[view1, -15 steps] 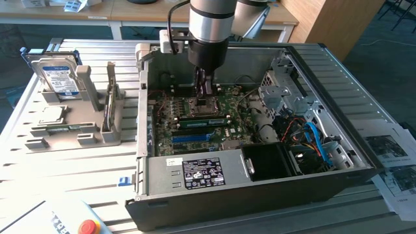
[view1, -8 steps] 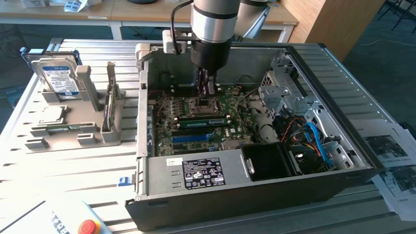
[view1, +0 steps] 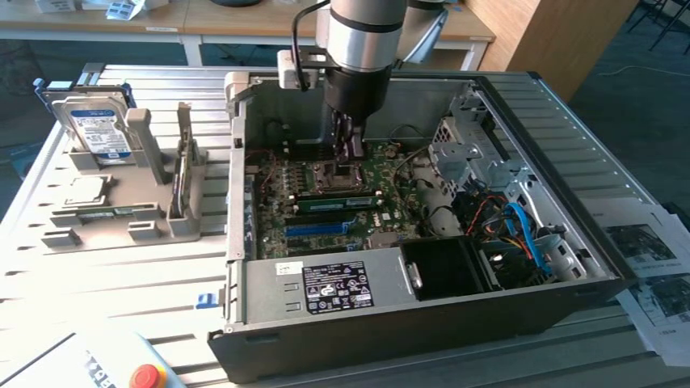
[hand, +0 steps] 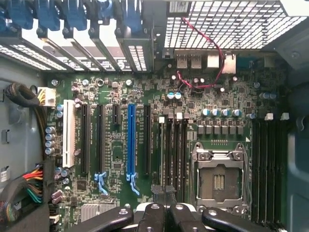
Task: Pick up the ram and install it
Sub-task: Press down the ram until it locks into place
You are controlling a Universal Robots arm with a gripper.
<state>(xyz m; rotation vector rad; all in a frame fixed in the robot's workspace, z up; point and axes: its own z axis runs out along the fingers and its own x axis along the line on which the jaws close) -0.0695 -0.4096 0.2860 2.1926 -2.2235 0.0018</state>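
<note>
In the exterior view, the black label on the power supply [view1: 336,288] and the blue-white one on the hard drive [view1: 99,128] carry print I cannot read. My gripper [view1: 347,155] hangs inside the open metal computer case [view1: 506,319], over the ram slots beside the square CPU socket [view1: 345,173]. Its fingers are drawn fully together, and nothing is between them. The ram [view1: 336,200], a thin green strip with dark chips, lies just beside the socket, on the side toward the long blue slot [view1: 319,229]. Its long axis runs parallel to that slot, across the view from left to right. I cannot tell whether it is seated.

In the wrist view, my gripper's [hand: 164,212] black rounded links sit near the steel-framed CPU socket [hand: 218,180]. The green motherboard [hand: 116,154] carries black slots and the blue slot [hand: 130,140]. No writing is legible.
</note>
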